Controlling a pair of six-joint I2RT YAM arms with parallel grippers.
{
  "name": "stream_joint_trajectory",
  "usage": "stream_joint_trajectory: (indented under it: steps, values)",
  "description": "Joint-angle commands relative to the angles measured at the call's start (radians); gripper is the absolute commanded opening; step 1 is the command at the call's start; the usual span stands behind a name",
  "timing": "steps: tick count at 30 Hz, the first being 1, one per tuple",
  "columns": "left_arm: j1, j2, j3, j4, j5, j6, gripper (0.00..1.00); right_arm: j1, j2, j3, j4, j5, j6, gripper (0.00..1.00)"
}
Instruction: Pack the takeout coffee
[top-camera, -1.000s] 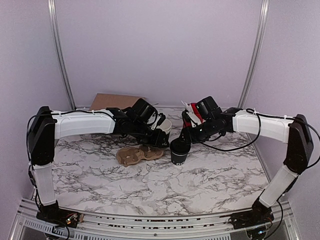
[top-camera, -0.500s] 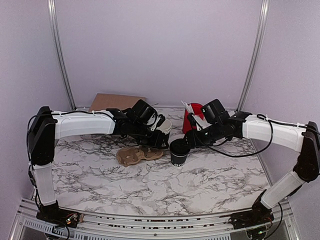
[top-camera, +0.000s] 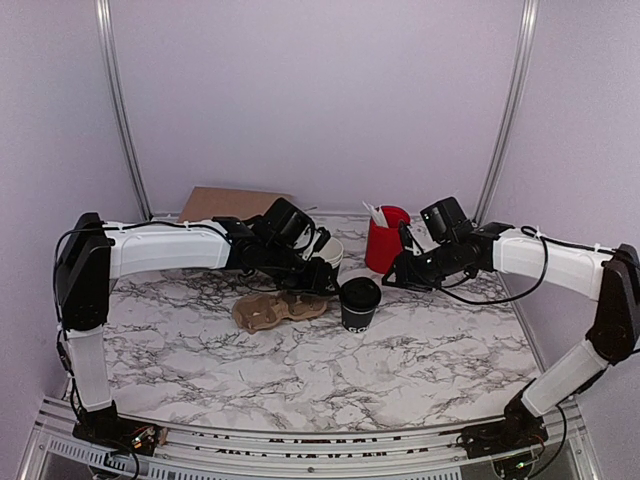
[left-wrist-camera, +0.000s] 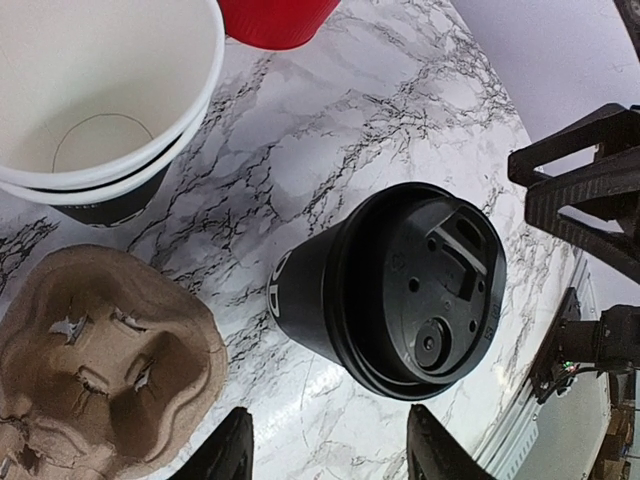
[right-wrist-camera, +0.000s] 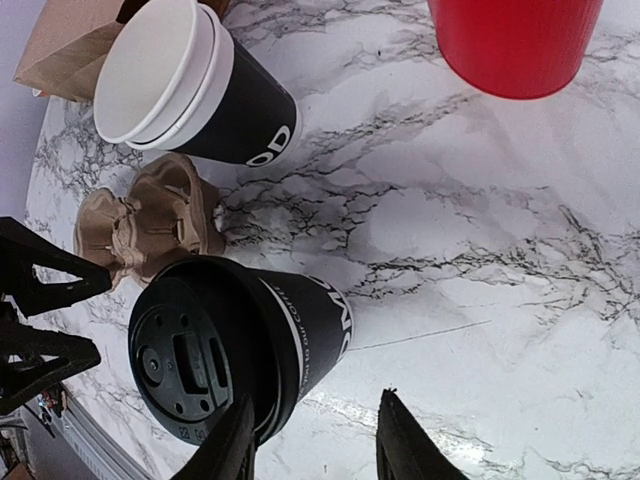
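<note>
Coffee (top-camera: 360, 303) stands lidded and upright on the worktop (top-camera: 300, 370), centre of the overhead frame, just right of the cardboard carrier (top-camera: 279, 311). You still have to pack it: it sits in neither the carrier nor the paper bag (top-camera: 233, 204) at upper left. Your left claw (left-wrist-camera: 335, 452) and right claw (right-wrist-camera: 315, 440) are both spread and empty. Count one coffee, one carrier, one bag, one red cup (top-camera: 385, 241) and one stack of two lidless cups (top-camera: 326, 256).

coffee (right-wrist-camera: 290, 330) lettering half hidden, red cup (right-wrist-camera: 515, 45) cropped (top)
</note>
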Motion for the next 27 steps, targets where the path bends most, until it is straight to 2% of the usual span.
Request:
stream_joint_trajectory:
  steps: [1, 27]
  values:
    - [0.003, 0.006, -0.003, 0.033, 0.015, -0.026, 0.53, -0.002, 0.031, 0.007, 0.055, -0.043, -0.009, 0.39]
    - [-0.013, 0.069, 0.039, 0.041, 0.043, -0.029, 0.49, -0.008, 0.067, -0.019, 0.096, -0.076, 0.000, 0.30]
